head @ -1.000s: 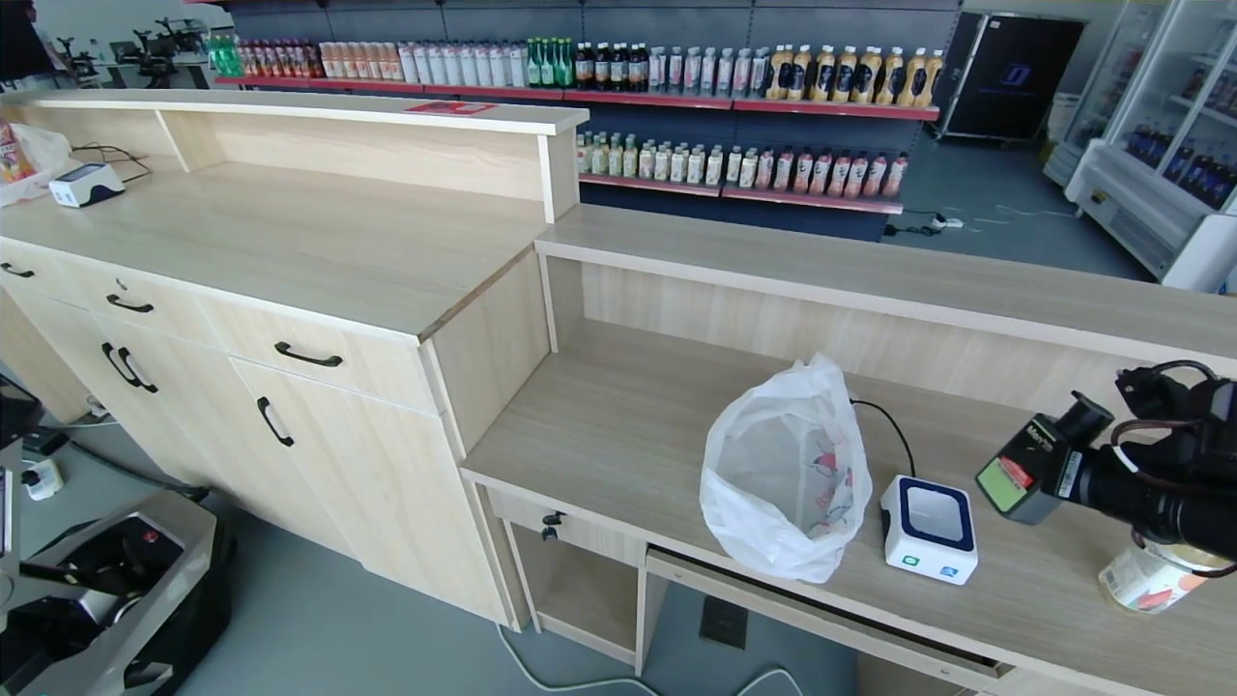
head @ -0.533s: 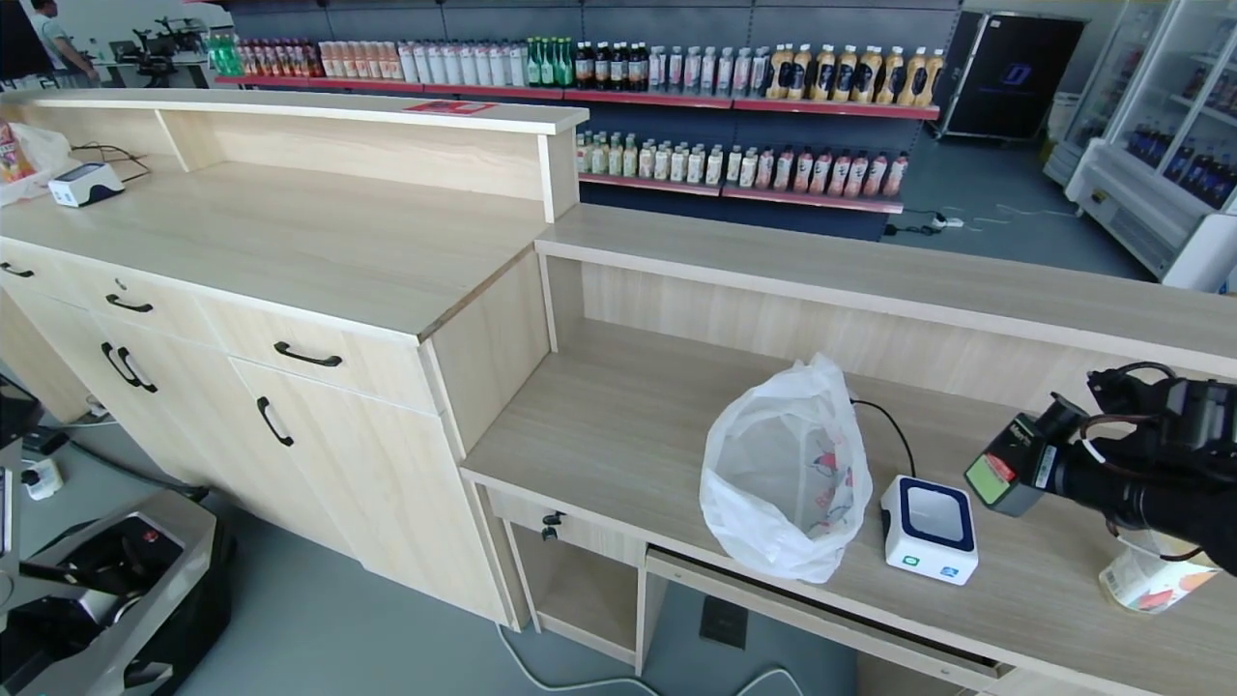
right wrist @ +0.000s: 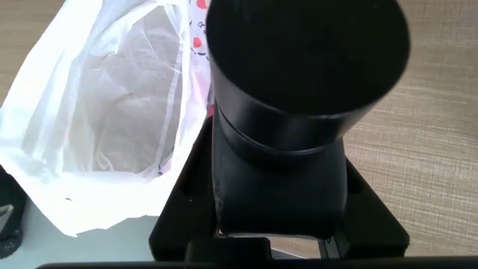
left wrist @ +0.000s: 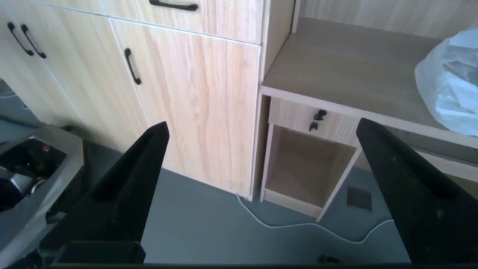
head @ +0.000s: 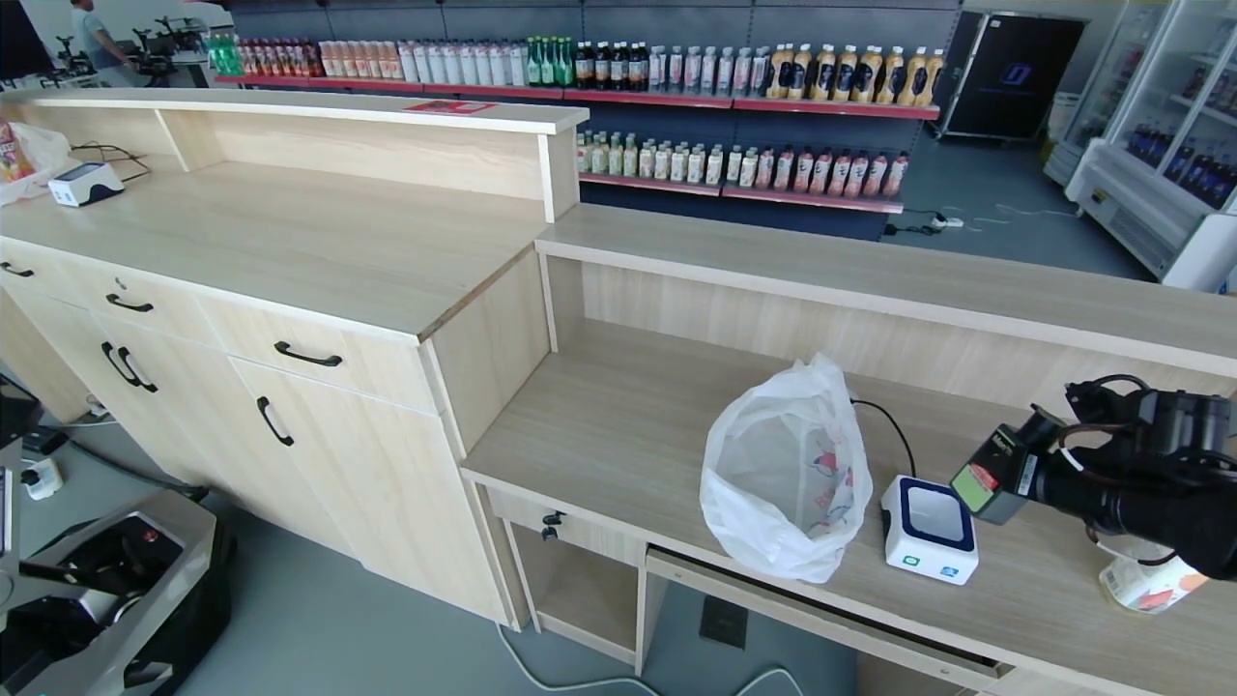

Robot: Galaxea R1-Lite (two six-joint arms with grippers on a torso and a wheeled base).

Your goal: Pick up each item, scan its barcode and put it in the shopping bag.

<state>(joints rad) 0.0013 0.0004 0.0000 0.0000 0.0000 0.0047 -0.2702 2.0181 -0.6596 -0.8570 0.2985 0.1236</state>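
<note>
My right gripper [head: 1026,470] is shut on a black bottle-like item [head: 986,478] with a green and red label, held just above and to the right of the white scanner [head: 928,528]. In the right wrist view the item [right wrist: 299,90] is a black cylinder held by the gripper [right wrist: 272,220], with the white shopping bag [right wrist: 104,134] beside it. The bag [head: 783,474] stands open on the counter, left of the scanner. My left gripper [left wrist: 269,194] hangs open over the floor before the cabinet, nothing between its fingers.
A paper cup [head: 1145,583] stands on the counter under my right arm. The scanner's cable [head: 894,425] runs behind the bag. A raised back ledge [head: 870,271] borders the counter. A tall cabinet [head: 290,290] with drawers is at the left.
My right gripper has carried the black item leftward and slightly down, closer to the scanner. The bag, scanner and cup have stayed put.
</note>
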